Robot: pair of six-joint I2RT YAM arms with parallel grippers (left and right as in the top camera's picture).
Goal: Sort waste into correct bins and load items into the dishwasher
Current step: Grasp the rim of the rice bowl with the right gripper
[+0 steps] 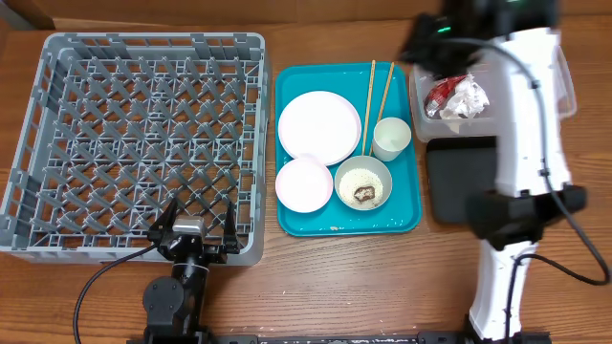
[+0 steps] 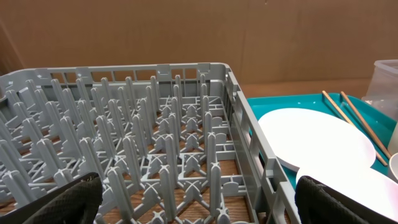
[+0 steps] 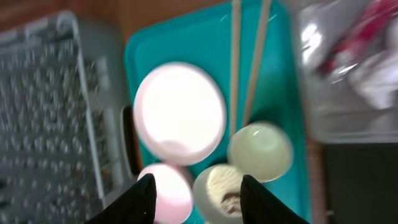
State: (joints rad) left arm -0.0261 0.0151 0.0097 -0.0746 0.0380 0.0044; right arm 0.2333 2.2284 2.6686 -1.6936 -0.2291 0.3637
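The grey dish rack [image 1: 134,143] stands empty at the left. A teal tray [image 1: 402,205] holds the white plate [image 1: 319,127], a white bowl [image 1: 304,183], a bowl with rice and a brown lump [image 1: 363,183], a small cup [image 1: 391,139] and chopsticks [image 1: 370,96]. The red-and-white wrapper [image 1: 457,97] lies in the clear tub [image 1: 417,105]; the black tray [image 1: 457,172] sits in front of it. My left gripper [image 1: 196,229] is open and empty at the rack's near wall [image 2: 249,124]. My right gripper [image 1: 432,48] is open and empty, high over the teal tray's far right corner.
The right arm's white body crosses over the clear tub and black tray in the overhead view. Loose rice grains lie on the teal tray's front edge [image 1: 335,227]. Bare wooden table runs along the front.
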